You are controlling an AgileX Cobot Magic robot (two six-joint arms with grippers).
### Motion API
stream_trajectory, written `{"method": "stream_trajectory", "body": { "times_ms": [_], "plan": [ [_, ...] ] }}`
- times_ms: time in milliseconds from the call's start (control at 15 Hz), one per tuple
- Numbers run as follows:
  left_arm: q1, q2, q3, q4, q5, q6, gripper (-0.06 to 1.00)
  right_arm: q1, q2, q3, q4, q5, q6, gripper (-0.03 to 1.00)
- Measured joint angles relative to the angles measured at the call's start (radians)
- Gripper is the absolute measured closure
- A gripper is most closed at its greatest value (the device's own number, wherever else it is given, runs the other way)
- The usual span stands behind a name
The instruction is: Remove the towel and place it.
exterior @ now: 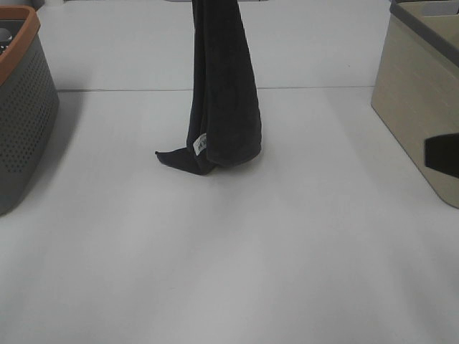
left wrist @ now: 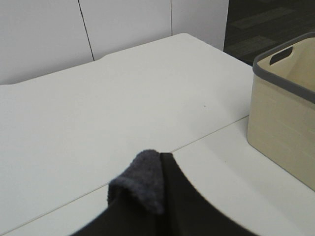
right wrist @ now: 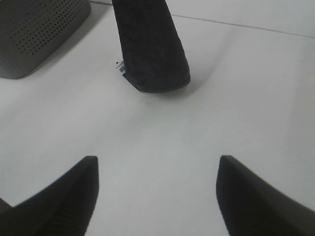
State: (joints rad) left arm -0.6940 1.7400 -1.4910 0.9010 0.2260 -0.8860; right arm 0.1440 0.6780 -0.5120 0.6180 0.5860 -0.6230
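The towel (exterior: 222, 93) is a dark navy-black cloth hanging straight down from above the top edge of the exterior high view. Its lower end rests crumpled on the white table (exterior: 229, 251), and a small white tag (exterior: 201, 143) shows near the bottom. In the left wrist view, my left gripper (left wrist: 157, 196) is shut on a bunched fold of the towel (left wrist: 140, 184), high above the table. My right gripper (right wrist: 157, 167) is open and empty, well above the table, with the towel's hanging end (right wrist: 150, 44) ahead of it and apart from it.
A grey perforated basket with an orange rim (exterior: 21, 107) stands at the left edge. A beige bin with a grey rim (exterior: 416, 93) stands at the right; it also shows in the left wrist view (left wrist: 285, 128). A seam (exterior: 107, 90) crosses the table behind the towel.
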Motion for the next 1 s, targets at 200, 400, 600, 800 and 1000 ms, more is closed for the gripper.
{"method": "stream_trajectory", "body": {
  "times_ms": [200, 400, 600, 800, 1000],
  "plan": [
    [0.000, 0.000, 0.000, -0.199, 0.045, 0.228, 0.94, 0.002, 0.238, 0.000, 0.258, -0.101, -0.299, 0.30],
    [0.000, 0.000, 0.000, -0.327, 0.056, 0.409, 0.94, 0.225, 0.478, 0.000, 0.556, -0.406, -0.553, 0.30],
    [0.000, 0.000, 0.000, -0.335, 0.087, 0.423, 0.94, 0.504, 0.631, -0.029, 0.733, -0.821, -0.573, 0.30],
    [0.000, 0.000, -0.010, -0.340, 0.115, 0.426, 0.94, 0.696, 0.805, -0.143, 0.777, -1.006, -0.495, 0.30],
    [0.000, 0.000, -0.099, -0.366, 0.226, 0.427, 0.94, 0.728, 0.975, -0.289, 0.735, -1.065, -0.272, 0.23]
  ]
}}
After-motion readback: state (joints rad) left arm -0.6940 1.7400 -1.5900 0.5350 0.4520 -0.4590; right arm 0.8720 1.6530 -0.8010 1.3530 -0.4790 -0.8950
